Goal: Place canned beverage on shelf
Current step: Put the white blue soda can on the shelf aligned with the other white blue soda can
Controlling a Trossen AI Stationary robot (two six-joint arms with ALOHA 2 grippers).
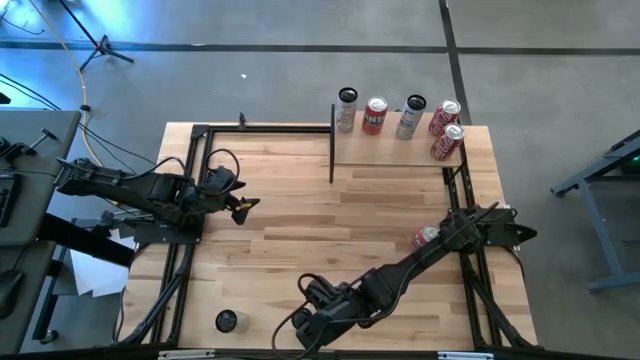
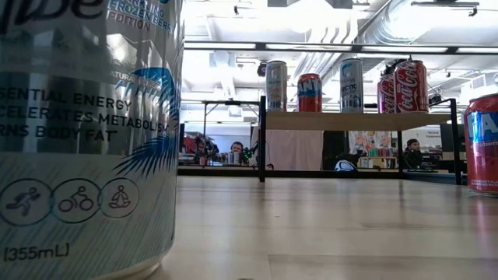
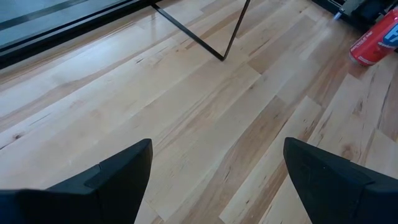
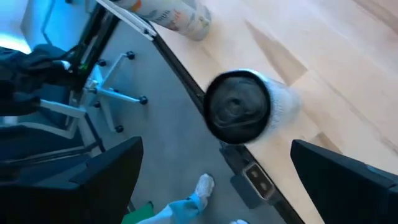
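The plank counter [image 1: 300, 240] carries the whole job, and the shelf [image 1: 390, 157] stands at its far edge, well ahead of both tools. Five cans [image 1: 375, 115] already stand upright along the shelf board, two of them close together at the end nearer the right arm, so most of the stocking looks done. Three cans are not yet shelved, two of them pale ones near the front edge. A red can [image 1: 427, 236] sits on the counter close beside the right arm's base, far behind the right tool; from above I cannot tell whether it stands or lies. A white energy-drink can [image 1: 228, 321] stands upright near the counter's front edge, just ahead of the right tool [image 4: 214, 155]. That tool's two fingers are spread wide and pinch nothing; the can's dark top shows between and beyond them, apart from both fingers, so the grasp has not begun. The left tool [image 3: 217, 162] hangs over bare planks with its fingers spread and empty too. One black shelf upright is ahead of it and the red can is farther off. As I judge it, the task is more than half done — what is left is to close on the white can, carry it across the counter and set it on the board's free stretch, then do the same for the other two.
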